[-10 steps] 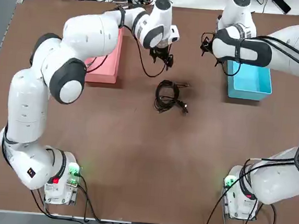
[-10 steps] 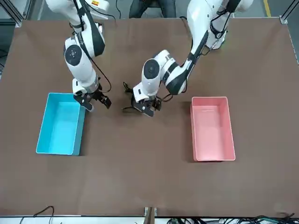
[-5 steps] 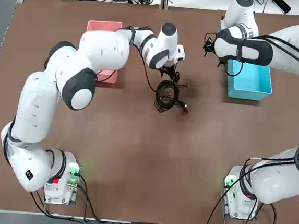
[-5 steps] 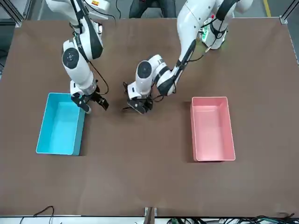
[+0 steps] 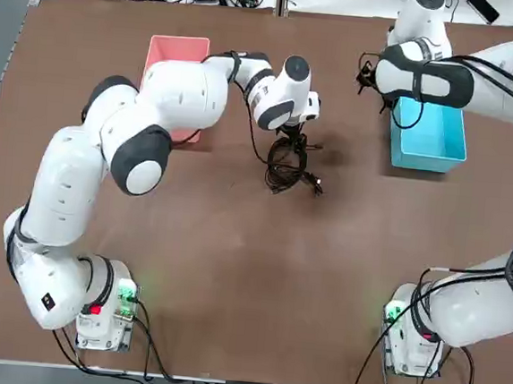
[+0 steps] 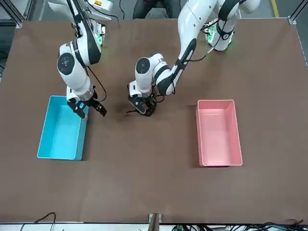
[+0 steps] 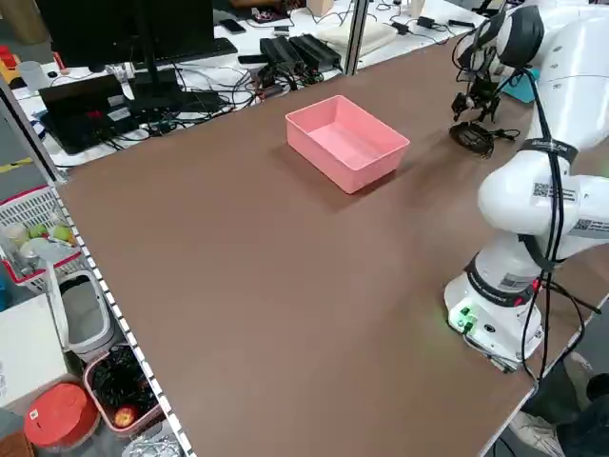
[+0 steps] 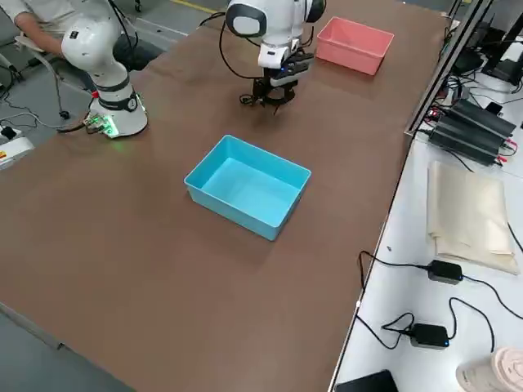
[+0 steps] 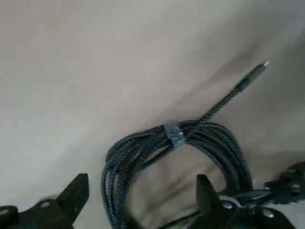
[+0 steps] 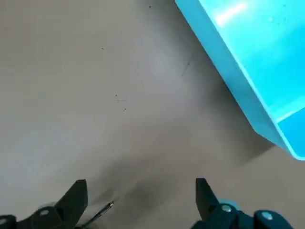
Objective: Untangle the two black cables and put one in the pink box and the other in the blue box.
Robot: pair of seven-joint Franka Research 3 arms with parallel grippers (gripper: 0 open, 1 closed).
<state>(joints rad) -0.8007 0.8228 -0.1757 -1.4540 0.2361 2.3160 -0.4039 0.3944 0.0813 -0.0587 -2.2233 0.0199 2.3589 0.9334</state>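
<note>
Top view: your left gripper (image 5: 291,130), wide open and empty, hovers over the cables (image 5: 287,166); your right gripper (image 5: 365,78), also wide open and empty, sits at their one o'clock

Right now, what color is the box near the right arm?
Light blue; the right side view shows it best.

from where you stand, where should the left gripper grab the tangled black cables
Probably best at the bundled coil strands beside the clear tie, coming straight down with one finger inside the loop and one outside. The black cables lie coiled around an open middle, so there seems to be room, and the left gripper is already open above them. The lone plug end sticks out and would likely just drag the coil.
</note>
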